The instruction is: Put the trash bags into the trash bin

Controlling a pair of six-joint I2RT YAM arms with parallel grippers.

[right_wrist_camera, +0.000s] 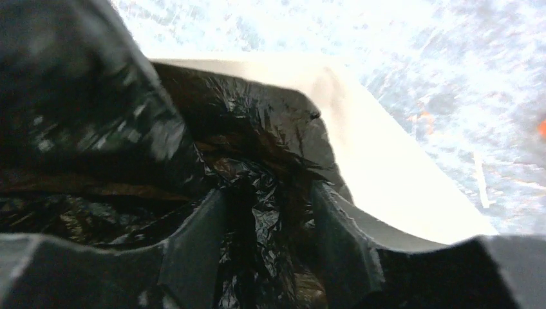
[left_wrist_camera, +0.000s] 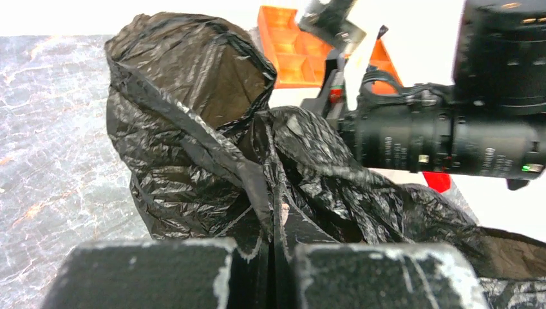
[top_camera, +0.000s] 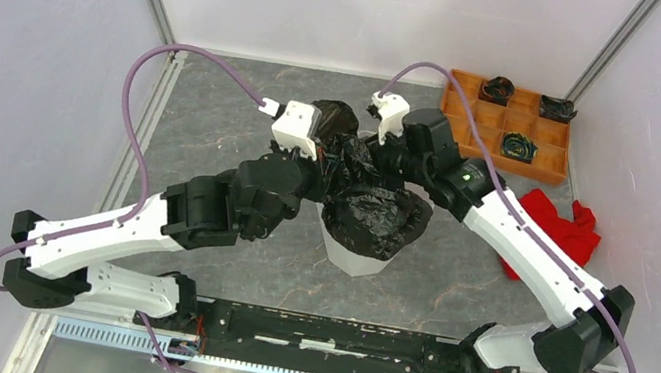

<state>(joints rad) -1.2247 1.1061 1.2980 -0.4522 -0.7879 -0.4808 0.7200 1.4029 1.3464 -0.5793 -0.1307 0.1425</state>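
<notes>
The wrinkly, glossy black bag (top_camera: 372, 216) slants up from the bin (top_camera: 357, 260) to the left pincer (left_wrist_camera: 273, 248), clamped on it. The right pincer (right_wrist_camera: 264, 215) gapes around film.

The trash bag (top_camera: 372, 216) fills the mouth of the trash bin (top_camera: 357, 260), with the left arm (top_camera: 201, 210) and right arm (top_camera: 525, 241) meeting over it. Bare worktop (top_camera: 205, 125) lies left; the orange tray (top_camera: 487, 119) and red cloth (top_camera: 557, 230) crowd the right.

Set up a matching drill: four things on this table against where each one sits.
1 trash bag
2 trash bin
3 red cloth
4 orange tray

A far right corner
B crumpled over the bin's mouth
C centre, under the bag
D right side, nearer than the tray

Pairs: 1-B, 2-C, 3-D, 4-A
</notes>
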